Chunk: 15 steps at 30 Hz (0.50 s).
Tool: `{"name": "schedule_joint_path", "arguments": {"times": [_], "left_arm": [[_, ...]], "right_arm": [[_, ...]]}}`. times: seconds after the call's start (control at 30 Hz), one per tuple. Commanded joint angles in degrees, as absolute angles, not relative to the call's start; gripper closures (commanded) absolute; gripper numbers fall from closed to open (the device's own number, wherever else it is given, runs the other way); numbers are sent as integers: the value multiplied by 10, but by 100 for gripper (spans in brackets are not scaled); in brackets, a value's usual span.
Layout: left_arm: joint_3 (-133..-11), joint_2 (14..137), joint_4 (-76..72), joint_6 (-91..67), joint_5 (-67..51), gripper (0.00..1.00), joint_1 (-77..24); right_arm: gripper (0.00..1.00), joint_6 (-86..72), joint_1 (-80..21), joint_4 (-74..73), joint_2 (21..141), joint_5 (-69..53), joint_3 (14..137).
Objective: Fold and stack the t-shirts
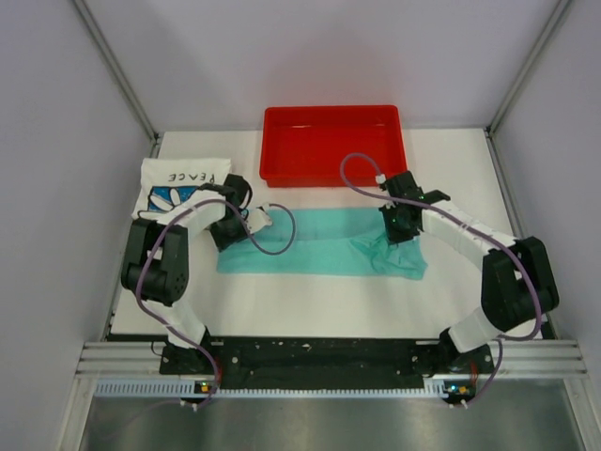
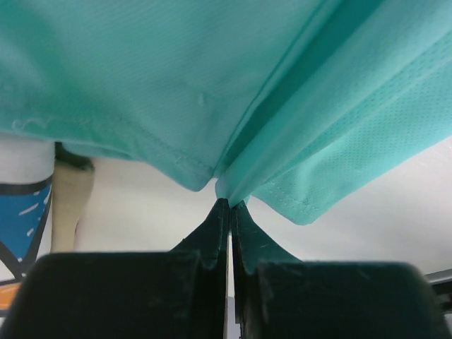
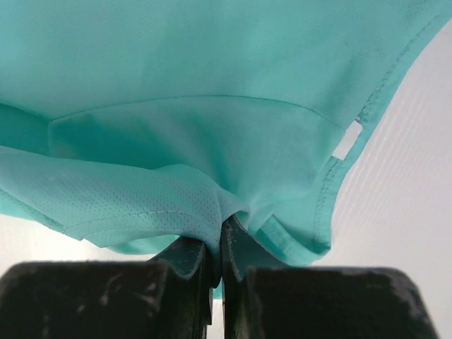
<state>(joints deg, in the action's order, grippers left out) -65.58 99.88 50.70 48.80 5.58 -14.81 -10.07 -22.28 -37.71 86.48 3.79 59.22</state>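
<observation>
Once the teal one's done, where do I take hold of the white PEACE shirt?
Probably its far right corner, beside the lettering, coming straight down with the left gripper: the white shirt lies flat by the left wall, that corner is clear, and its near part is hidden under the arm.

A white bench (image 1: 310, 301) carries a teal shirt (image 1: 319, 254), laid out as a long strip between the left jaws and the right jaws. A folded white daisy-print shirt (image 1: 178, 183) lies just beyond the left jaws, to their outer side. A red tray (image 1: 331, 146) sits farther back, between both jaws.
</observation>
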Motion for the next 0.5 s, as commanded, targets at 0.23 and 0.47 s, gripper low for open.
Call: {"name": "schedule_joint_path", "arguments": {"times": [0.23,0.47], "left_arm": [[-697,1006,519,403,59,100,-131],[-720,1030,489,376,95,78,-132]], "right_arm": [[96,-12,-214,-352,918,102,645],[73,-15,-214,-326,967,125,668]]}}
